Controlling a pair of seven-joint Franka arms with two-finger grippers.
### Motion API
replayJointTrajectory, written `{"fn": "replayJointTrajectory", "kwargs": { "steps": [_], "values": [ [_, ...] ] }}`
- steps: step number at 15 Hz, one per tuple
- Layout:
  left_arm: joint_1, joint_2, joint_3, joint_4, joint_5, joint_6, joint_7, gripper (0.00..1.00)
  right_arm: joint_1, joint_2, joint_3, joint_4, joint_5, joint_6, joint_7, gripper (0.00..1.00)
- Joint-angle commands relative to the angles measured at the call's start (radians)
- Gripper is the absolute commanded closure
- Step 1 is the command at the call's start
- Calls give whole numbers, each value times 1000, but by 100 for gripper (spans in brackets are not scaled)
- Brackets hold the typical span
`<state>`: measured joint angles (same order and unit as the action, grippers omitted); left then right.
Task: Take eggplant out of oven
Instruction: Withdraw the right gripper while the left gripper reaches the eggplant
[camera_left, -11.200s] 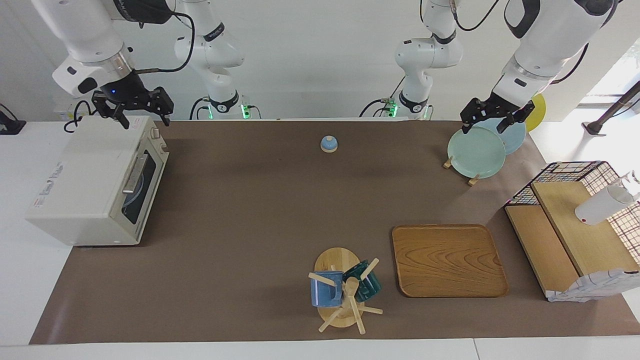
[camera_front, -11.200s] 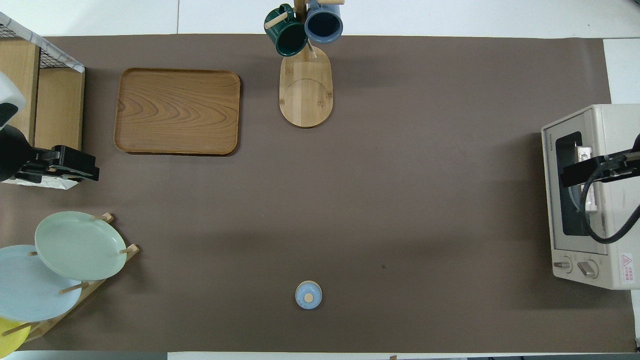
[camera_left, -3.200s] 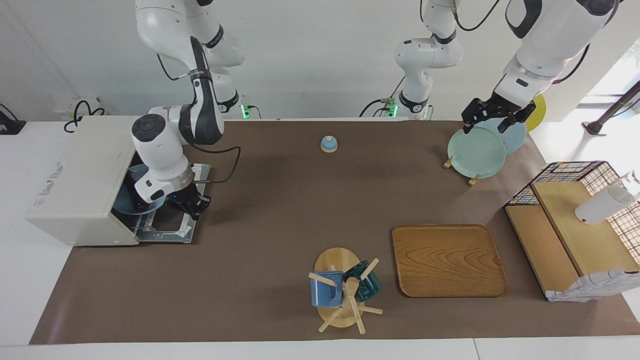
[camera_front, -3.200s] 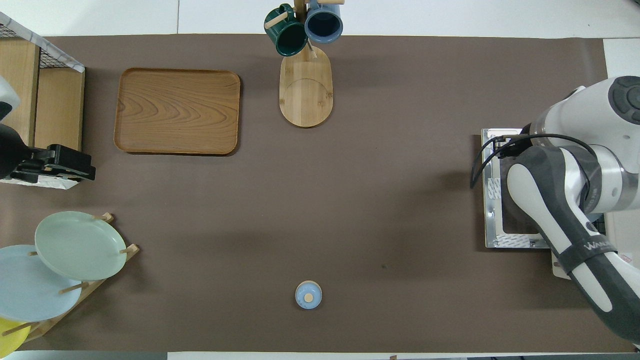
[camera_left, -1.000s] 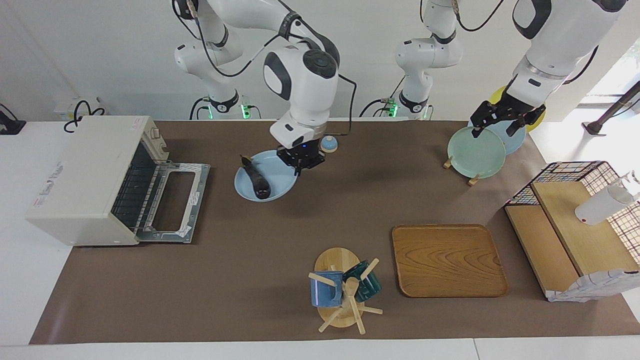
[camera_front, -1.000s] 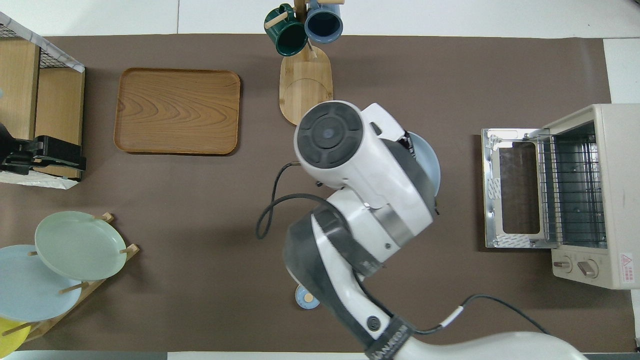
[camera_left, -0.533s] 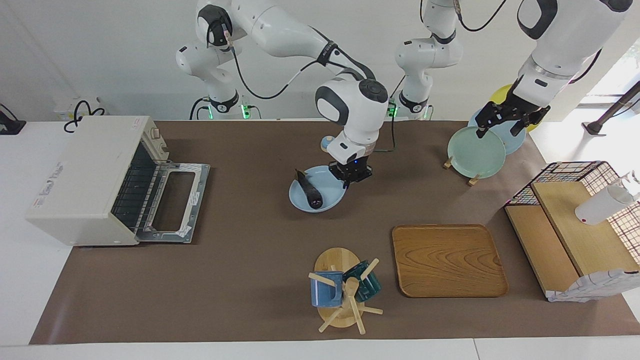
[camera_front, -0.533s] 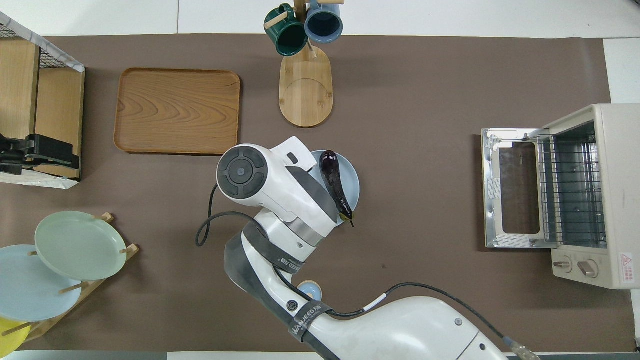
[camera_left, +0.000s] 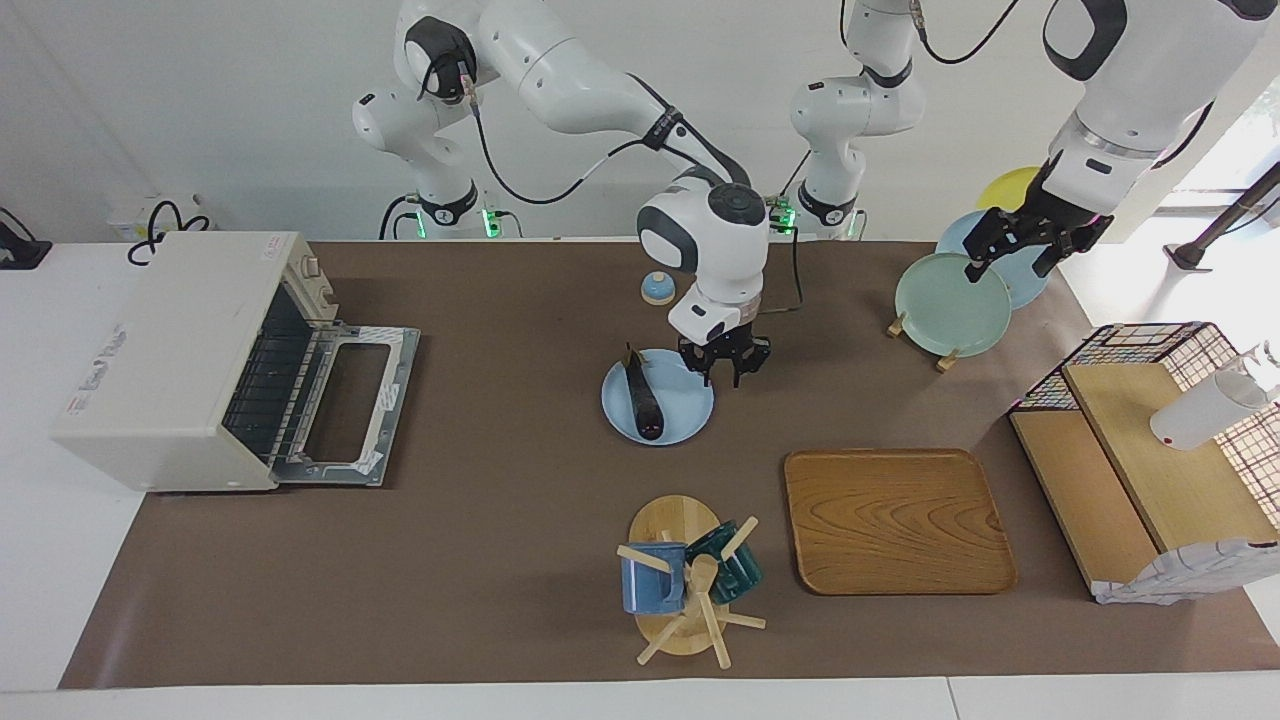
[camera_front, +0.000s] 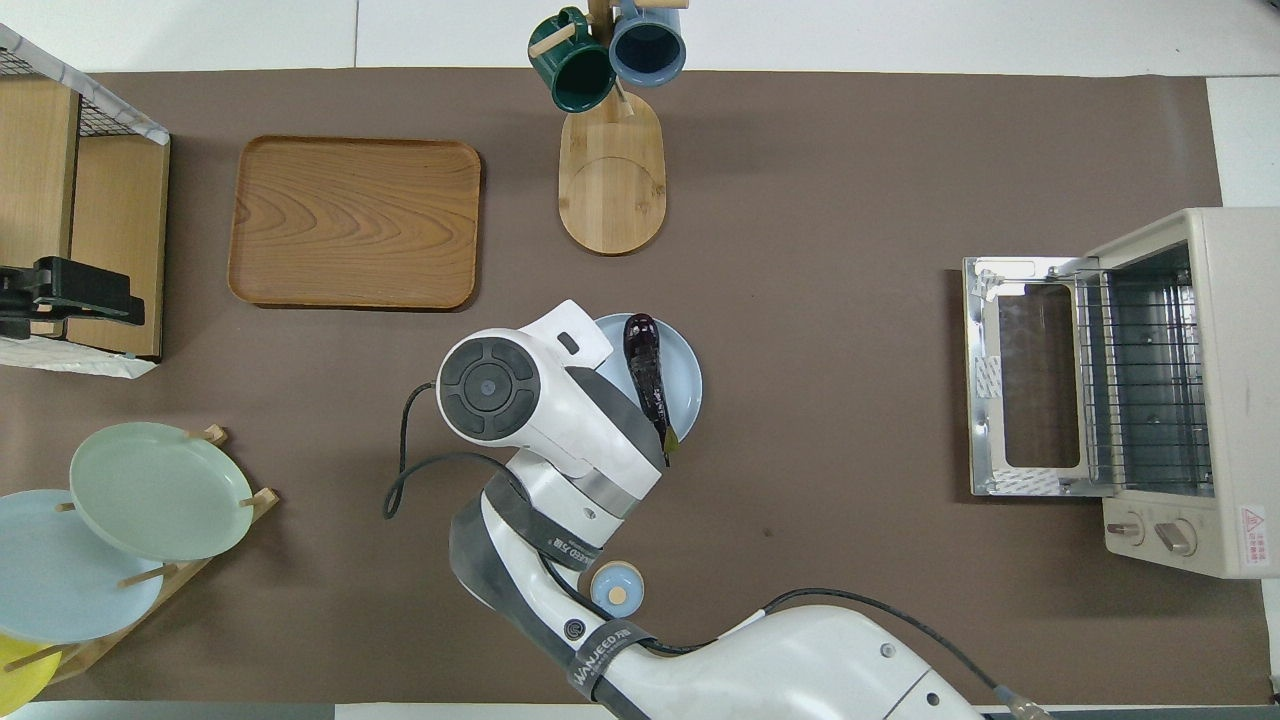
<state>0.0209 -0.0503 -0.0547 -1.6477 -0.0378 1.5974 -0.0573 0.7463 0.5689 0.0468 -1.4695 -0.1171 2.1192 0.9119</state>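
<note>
Eggplant (camera_left: 643, 397), slim, glossy, dark purple

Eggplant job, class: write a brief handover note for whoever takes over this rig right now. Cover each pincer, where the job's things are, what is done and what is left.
Right pincer: open, at the edge of the blue plate, holding nothing.
Left pincer: open, waiting over the plate rack, holding nothing.
Eggplant: lying on the blue plate at mid-table, nearer to the robots than the mug stand.
Oven: at the right arm's end, door folded down, wire rack bare.
Done: eggplant is out of the oven, plate set down.
Left: lift the right arm clear; perhaps shut the door.
</note>
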Motion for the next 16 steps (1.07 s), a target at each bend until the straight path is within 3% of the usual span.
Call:
{"fn": "replayJointTrajectory", "kwargs": {
  "steps": [1, 4, 7, 10, 12, 14, 16],
  "values": [
    [5, -22, -7, -31, 4, 29, 2, 0, -50, -87, -7, 5, -73, -170, -126, 50],
    [-9, -25, -16, -46, 4, 29, -16, 0, -200, -177, -7, -15, -75, -298, -293, 100],
    [-87, -22, -17, -81, 3, 55, -79, 0, -307, -239, -10, -142, -107, -297, -329, 100],
    [-218, -13, -19, -151, -7, 159, -235, 0, -393, -290, -10, -277, -148, -288, -317, 100],
    [-306, -2, -19, -201, -20, 249, -318, 0, -441, -337, -10, -420, -153, -217, -304, 100],
    [-396, 61, -19, -212, -43, 326, -364, 0, -526, -369, -10, -549, -174, -119, -306, 100],
    [-485, 142, -19, -212, -43, 427, -418, 0, -567, -371, -10, -609, -177, -81, -312, 100]
  ]
}}
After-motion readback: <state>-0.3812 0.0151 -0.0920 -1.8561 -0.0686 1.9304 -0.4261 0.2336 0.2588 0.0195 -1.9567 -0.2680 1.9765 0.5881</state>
